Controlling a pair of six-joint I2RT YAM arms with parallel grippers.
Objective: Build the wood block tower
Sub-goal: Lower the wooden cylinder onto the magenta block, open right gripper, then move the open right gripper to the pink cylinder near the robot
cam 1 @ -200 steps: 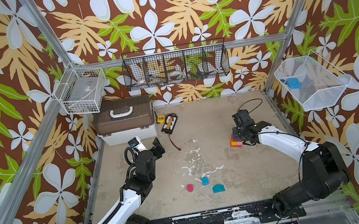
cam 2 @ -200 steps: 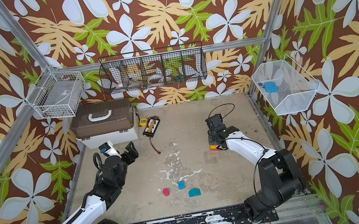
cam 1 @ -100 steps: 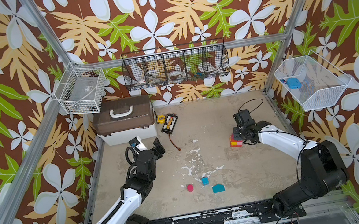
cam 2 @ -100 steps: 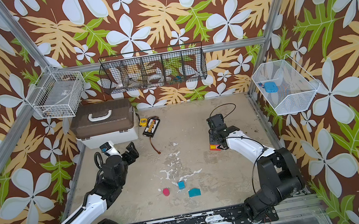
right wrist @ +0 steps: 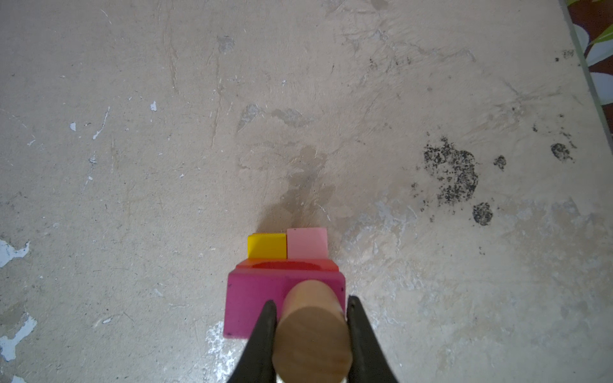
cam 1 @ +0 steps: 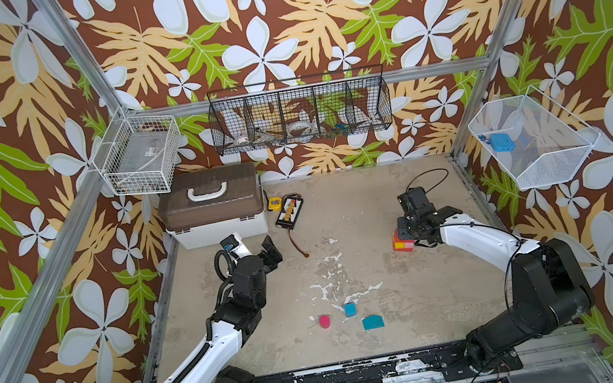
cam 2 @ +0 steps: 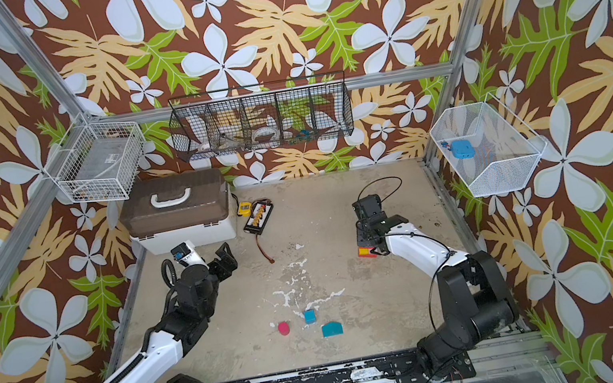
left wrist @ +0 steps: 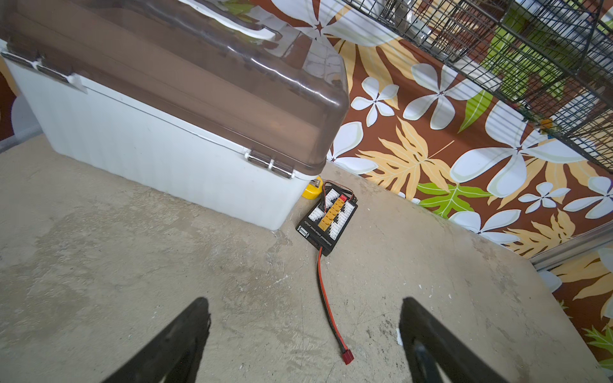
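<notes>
Black left claw (left wrist: 304, 301) is idling wide open, empty, by the white box (left wrist: 166, 159). Three loose blocks (cam 1: 350, 310) are waiting mid-table. Right claw (right wrist: 311, 303) is still pinching the tan cylinder (right wrist: 311, 331) on or just above the tower (cam 1: 401, 242). Barely anything is shifting, so release is likely pending.

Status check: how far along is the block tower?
Done: the tower has yellow block and pink block below, a red-orange layer, magenta brick on top. In hand: the right gripper is shut on the tan cylinder, over the magenta brick. To do: pink cylinder, blue cube and teal house piece lie loose at the front; the left gripper is open, empty.
</notes>
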